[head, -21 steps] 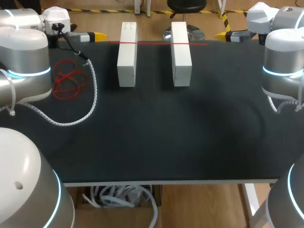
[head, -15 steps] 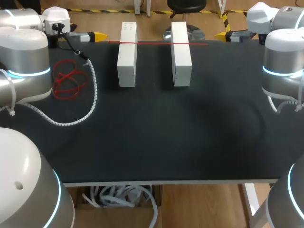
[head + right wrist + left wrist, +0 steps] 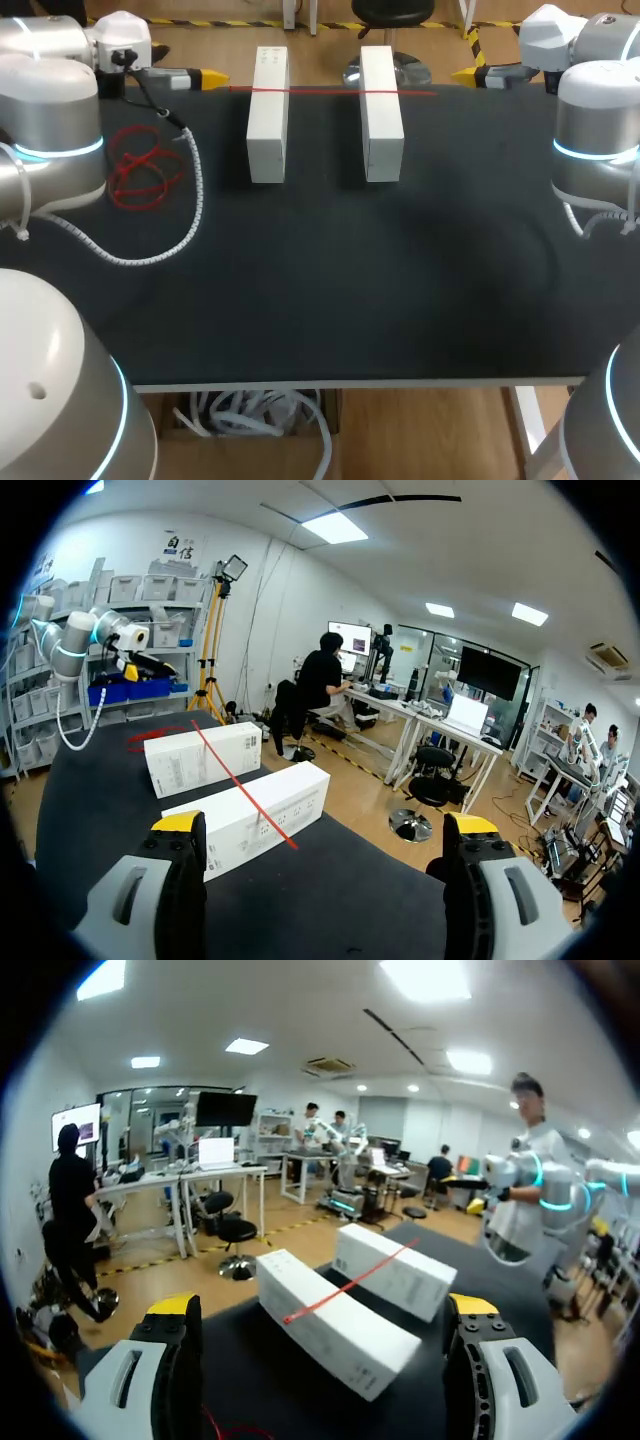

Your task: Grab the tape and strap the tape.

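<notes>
Tape [image 3: 330, 90]: thin red strip laid straight across the tops of two white boxes [image 3: 268, 115] at the far edge of the table [image 3: 320, 300], its ends reaching past each box. We judge it light, limp and prone to twist or slip, so it is best pinched at a free end. A loose red tangle [image 3: 145, 168] lies near our left arm. Left gripper [image 3: 205, 76] and right gripper [image 3: 468, 73] sit near the tape's ends, both spread wide and holding nothing.

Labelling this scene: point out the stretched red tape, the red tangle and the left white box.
stretched tape [image 3: 325, 91], head view, mid-span.
tangle [image 3: 138, 163], head view, crossing strands.
left box [image 3: 268, 130], head view, top face.
</notes>
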Robot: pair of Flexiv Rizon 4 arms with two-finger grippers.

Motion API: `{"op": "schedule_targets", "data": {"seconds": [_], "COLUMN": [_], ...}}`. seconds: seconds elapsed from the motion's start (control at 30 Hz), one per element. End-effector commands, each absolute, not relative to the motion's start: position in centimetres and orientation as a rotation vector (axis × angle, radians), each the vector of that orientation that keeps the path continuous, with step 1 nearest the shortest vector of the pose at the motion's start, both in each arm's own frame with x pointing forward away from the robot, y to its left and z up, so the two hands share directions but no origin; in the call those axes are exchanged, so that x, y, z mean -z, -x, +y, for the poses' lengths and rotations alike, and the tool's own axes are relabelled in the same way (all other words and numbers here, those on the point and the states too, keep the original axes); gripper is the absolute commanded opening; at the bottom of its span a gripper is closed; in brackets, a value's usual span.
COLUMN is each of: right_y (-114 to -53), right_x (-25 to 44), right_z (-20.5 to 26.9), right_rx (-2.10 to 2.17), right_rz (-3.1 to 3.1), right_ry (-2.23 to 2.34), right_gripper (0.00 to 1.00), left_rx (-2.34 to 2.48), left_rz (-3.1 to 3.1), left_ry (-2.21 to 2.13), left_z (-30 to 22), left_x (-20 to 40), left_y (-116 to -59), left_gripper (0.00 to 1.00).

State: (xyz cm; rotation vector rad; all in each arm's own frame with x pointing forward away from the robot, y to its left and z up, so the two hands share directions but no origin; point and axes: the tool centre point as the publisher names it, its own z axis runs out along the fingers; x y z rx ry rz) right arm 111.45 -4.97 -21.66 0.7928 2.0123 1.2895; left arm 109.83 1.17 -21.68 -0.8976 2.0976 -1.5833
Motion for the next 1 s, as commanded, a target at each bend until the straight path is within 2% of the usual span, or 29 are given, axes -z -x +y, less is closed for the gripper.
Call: {"op": "schedule_targets", "data": {"seconds": [0.03, 0.37, 1.0], "right_y": [-111.4, -111.4, -111.4], "right_x": [21.7, 21.7, 21.7], "right_z": [-5.0, -5.0, -5.0], "right_rx": [-1.290, -1.290, -1.290], "right_rz": [2.012, 2.012, 2.012], "right_ry": [-0.793, -0.793, -0.793], "right_gripper": [1.00, 1.00, 1.00], "left_rx": [1.675, 1.683, 1.778], "left_rz": [2.255, 2.401, 2.425], "left_ry": [0.595, 0.371, 0.271], "left_z": [1.8, 1.7, -2.0], "left_x": [22.5, 23.7, 26.9], "left_y": [-112.1, -112.2, -112.6], "left_gripper": [1.00, 1.00, 1.00]}}
